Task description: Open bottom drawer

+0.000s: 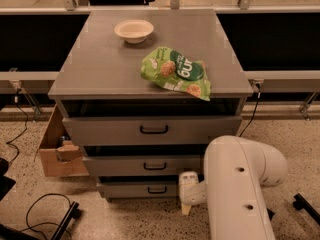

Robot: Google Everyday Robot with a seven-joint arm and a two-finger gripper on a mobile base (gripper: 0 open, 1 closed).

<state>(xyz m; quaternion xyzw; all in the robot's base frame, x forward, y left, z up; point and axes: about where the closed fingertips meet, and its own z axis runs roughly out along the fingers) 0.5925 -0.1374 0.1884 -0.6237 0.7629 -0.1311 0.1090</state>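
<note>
Bottom drawer (pixel 125 189) sits lowest in the desk (pixel 100 69), near the floor, with the gripper (pixel 186 208) just beside its small handle (pixel 157 189), open or closed I cannot tell, so a misaligned approach could miss the loop.

Three drawers (pixel 150 130), one bowl (pixel 133 30), one snack bag (pixel 176 73), one box (pixel 54 151), one claw (pixel 186 208) beside bottom drawer (pixel 135 189).

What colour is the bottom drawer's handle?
Black handle on the bottom drawer, camera view; pincer low beside its front.
</note>
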